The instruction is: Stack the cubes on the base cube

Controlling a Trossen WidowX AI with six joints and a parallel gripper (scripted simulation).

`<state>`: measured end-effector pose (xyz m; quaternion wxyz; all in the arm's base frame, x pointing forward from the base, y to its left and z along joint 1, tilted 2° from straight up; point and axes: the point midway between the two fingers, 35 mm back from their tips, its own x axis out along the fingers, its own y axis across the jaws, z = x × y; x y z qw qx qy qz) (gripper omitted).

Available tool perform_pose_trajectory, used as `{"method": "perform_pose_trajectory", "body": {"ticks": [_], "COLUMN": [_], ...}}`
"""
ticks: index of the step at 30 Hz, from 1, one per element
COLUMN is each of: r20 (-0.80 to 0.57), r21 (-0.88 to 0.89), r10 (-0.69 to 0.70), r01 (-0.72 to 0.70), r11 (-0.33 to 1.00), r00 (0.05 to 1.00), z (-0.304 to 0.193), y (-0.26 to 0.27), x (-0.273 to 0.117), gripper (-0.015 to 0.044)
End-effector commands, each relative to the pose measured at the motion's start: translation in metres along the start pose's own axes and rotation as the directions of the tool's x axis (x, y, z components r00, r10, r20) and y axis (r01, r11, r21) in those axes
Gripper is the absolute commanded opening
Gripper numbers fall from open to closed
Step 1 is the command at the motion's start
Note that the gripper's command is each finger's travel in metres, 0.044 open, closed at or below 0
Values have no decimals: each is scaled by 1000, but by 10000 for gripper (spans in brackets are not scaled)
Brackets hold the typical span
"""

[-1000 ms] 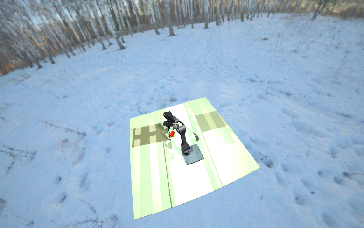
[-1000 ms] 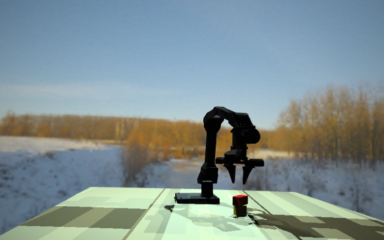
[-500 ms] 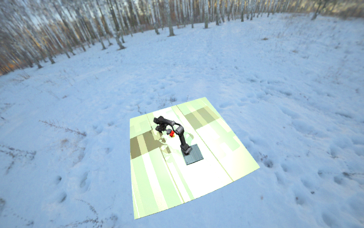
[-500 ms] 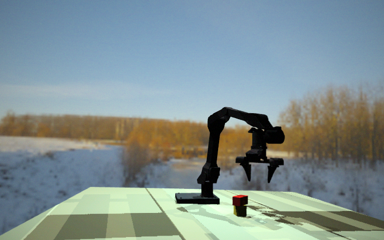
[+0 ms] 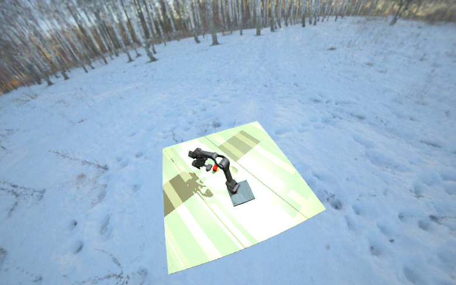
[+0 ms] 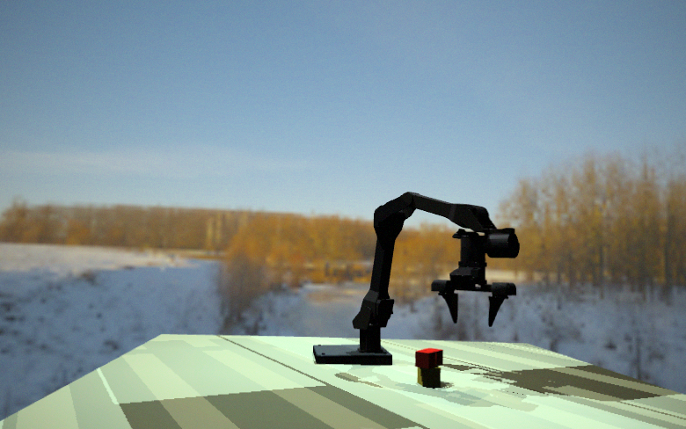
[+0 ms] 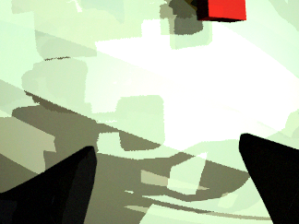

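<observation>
The yellow base cube (image 6: pixel 428 377) stands on the table. Red on top of it (image 6: pixel 428 358) (image 5: pixel 215 167) looks level in the exterior view; the two loose cubes line up there, so I cannot tell them or their gap apart. In the wrist view, part of one red cube (image 7: pixel 226 9) shows at the top edge and the rest is out of frame. My gripper (image 6: pixel 472 323) (image 7: pixel 169 148) is open and empty. It hangs above the stack and off to its right in the exterior view, touching nothing.
The arm's dark base plate (image 5: pixel 247 198) (image 6: pixel 333 353) is fixed on the pale green striped table (image 5: pixel 215 242) (image 6: pixel 166 364), to the left of the stack in the exterior view. Shadows of the arm fall across the table.
</observation>
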<state>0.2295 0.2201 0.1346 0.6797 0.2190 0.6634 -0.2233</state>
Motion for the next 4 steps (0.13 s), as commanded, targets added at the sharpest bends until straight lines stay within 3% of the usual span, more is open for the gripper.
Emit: {"method": "perform_pose_trajectory", "body": {"ticks": [1,4], "r20": [-3,-3], "r21": [6,6], "r10": [-5,-5], "r01": [5,5], "r11": [1000,1000], "r00": [1000,1000], "z": [-1,-1], "y": [0,0], "x": [1,1], "gripper": [400,400]}}
